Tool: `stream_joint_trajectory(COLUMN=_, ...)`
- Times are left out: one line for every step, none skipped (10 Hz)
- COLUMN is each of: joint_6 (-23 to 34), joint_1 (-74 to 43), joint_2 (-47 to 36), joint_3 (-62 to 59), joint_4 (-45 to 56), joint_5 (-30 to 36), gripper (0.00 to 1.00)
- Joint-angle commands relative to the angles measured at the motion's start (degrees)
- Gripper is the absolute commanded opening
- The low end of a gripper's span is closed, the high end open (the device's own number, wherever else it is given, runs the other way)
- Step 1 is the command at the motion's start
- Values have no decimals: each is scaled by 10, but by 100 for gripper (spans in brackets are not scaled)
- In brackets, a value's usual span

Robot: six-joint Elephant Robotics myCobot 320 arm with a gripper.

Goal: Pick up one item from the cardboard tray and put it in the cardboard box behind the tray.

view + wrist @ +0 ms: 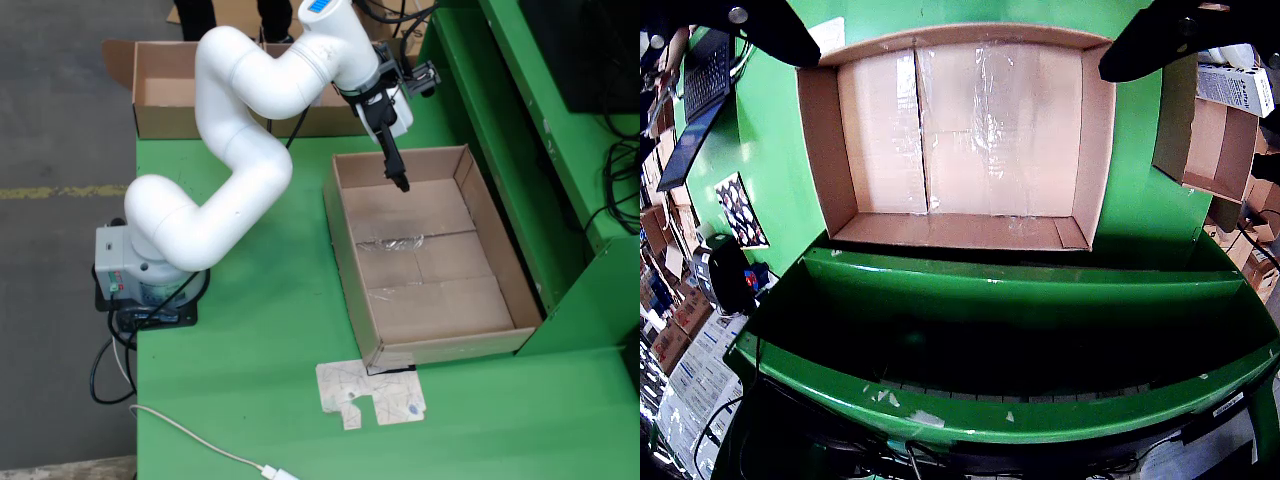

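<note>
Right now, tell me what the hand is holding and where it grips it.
Nothing. The hand hangs open over the empty cardboard tray; in the view riding on it, both fingers are spread apart with only tray floor between them.

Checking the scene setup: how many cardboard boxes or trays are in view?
2. The tray lies on the green table, under the gripper; it looks empty. The box sits at the table's far edge in the view from above, partly hidden behind the arm.

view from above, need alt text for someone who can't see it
A white jointed robot arm reaches across a green table, its dark hand hanging over the far end of a shallow, taped brown cardboard tray in which no item shows. A second open cardboard box sits behind the arm, and a flat cardboard scrap lies below the tray.
</note>
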State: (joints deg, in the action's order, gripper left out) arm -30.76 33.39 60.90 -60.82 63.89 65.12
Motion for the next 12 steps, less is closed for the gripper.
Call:
stream_joint_trajectory(joint_6=43, joint_1=-52, joint_2=0, joint_3=-7, joint_4=-36, joint_5=18, gripper=100)
stream_joint_trajectory(joint_6=64, joint_1=-76, joint_2=7, joint_3=-7, joint_4=-51, joint_5=31, gripper=100)
stream_joint_trajectory(joint_6=76, joint_1=-90, joint_2=9, joint_3=-5, joint_4=-59, joint_5=38, gripper=100)
stream_joint_trajectory(joint_6=88, joint_1=-108, joint_2=10, joint_3=3, joint_4=-71, joint_5=47, gripper=100)
stream_joint_trajectory(joint_6=99, joint_1=-126, joint_2=8, joint_3=16, joint_4=-84, joint_5=56, gripper=100)
stream_joint_trajectory(joint_6=106, joint_1=-138, joint_2=3, joint_3=31, joint_4=-94, joint_5=62, gripper=100)
stream_joint_trajectory(joint_6=106, joint_1=-138, joint_2=3, joint_3=31, joint_4=-94, joint_5=62, gripper=100)
stream_joint_trajectory(joint_6=111, joint_1=-146, joint_2=0, joint_3=40, joint_4=-100, joint_5=64, gripper=100)
stream_joint_trajectory(joint_6=122, joint_1=-162, joint_2=3, joint_3=49, joint_4=-112, joint_5=74, gripper=100)
stream_joint_trajectory(joint_6=128, joint_1=-175, joint_2=-2, joint_3=68, joint_4=-121, joint_5=81, gripper=100)
stream_joint_trajectory(joint_6=133, joint_1=-184, joint_2=-5, joint_3=76, joint_4=-127, joint_5=83, gripper=100)
stream_joint_trajectory(joint_6=140, joint_1=-196, joint_2=-7, joint_3=84, joint_4=-133, joint_5=88, gripper=100)
